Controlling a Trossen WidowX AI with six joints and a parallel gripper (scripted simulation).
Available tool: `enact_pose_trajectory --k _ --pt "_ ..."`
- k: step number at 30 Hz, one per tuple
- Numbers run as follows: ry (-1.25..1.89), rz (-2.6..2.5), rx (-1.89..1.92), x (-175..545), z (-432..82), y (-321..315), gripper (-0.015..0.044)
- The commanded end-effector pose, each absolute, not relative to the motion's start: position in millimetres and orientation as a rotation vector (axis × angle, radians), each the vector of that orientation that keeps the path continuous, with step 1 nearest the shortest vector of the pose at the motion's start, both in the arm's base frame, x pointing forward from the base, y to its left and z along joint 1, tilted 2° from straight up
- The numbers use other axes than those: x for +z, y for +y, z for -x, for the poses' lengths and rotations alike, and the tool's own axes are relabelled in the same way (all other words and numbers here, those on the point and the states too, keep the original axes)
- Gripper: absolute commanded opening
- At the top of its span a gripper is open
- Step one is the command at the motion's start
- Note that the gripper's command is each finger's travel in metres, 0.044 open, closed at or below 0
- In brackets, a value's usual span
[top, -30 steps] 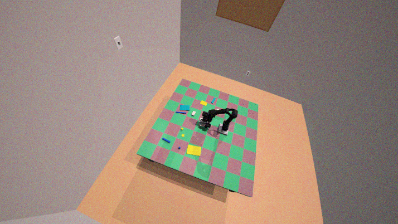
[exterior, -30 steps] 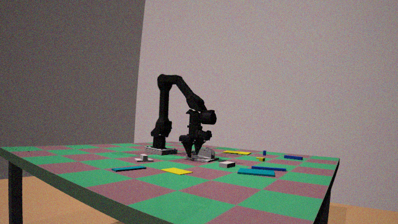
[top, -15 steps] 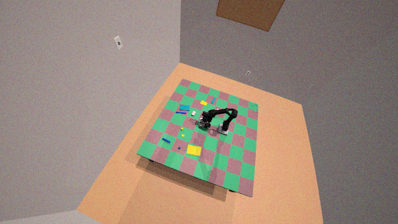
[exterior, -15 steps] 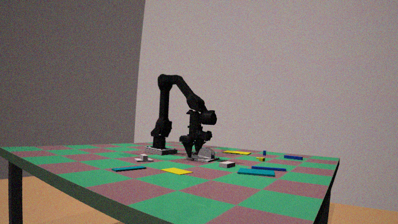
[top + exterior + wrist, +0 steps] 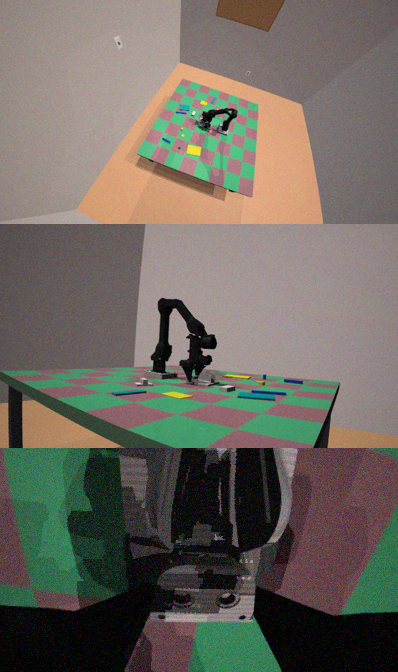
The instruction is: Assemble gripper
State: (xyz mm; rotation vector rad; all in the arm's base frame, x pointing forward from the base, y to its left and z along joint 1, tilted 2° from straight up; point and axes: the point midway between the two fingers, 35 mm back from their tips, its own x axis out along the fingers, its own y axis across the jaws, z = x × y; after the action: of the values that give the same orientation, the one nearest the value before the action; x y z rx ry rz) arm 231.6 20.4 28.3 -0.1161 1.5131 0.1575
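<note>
My gripper [image 5: 204, 124] [image 5: 194, 379] [image 5: 202, 587] points down, its dark fingers on the two sides of a pale housing plate [image 5: 205, 610], and is shut on it. The plate has two large ringed holes and small corner holes. Beyond it in the wrist view are two long curved jaws, left [image 5: 159, 508] and right [image 5: 286, 518], in deep shadow. Some gear teeth [image 5: 245, 562] show beside the plate. In the exterior view a grey rounded part [image 5: 207, 376] stands up beside the fingers, over a flat pale piece low on the table. The pins, stubs and gripper base cannot be made out.
A grey block [image 5: 193, 113] [image 5: 227, 388] and a small pale part [image 5: 144, 382] lie near the gripper. Teal plate [image 5: 184, 107] [image 5: 256, 396], blue bar [image 5: 180, 112] [image 5: 268, 392], yellow plate [image 5: 203, 103] [image 5: 176, 394] and larger yellow plate [image 5: 193, 150] [image 5: 237, 376] lie around.
</note>
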Motion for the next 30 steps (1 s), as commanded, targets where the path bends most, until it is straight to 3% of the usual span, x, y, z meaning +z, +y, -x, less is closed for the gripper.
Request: enact_pose_trajectory --k 1,19,23,30 --pt "1.513 0.116 0.155 27.1 -231.6 20.2 0.0351" --pt "1.513 0.116 0.155 27.1 -231.6 20.2 0.0351" --pt "1.513 0.116 0.157 28.3 -231.6 20.4 0.0440" --pt "1.513 0.116 0.157 28.3 -231.6 20.4 0.0440"
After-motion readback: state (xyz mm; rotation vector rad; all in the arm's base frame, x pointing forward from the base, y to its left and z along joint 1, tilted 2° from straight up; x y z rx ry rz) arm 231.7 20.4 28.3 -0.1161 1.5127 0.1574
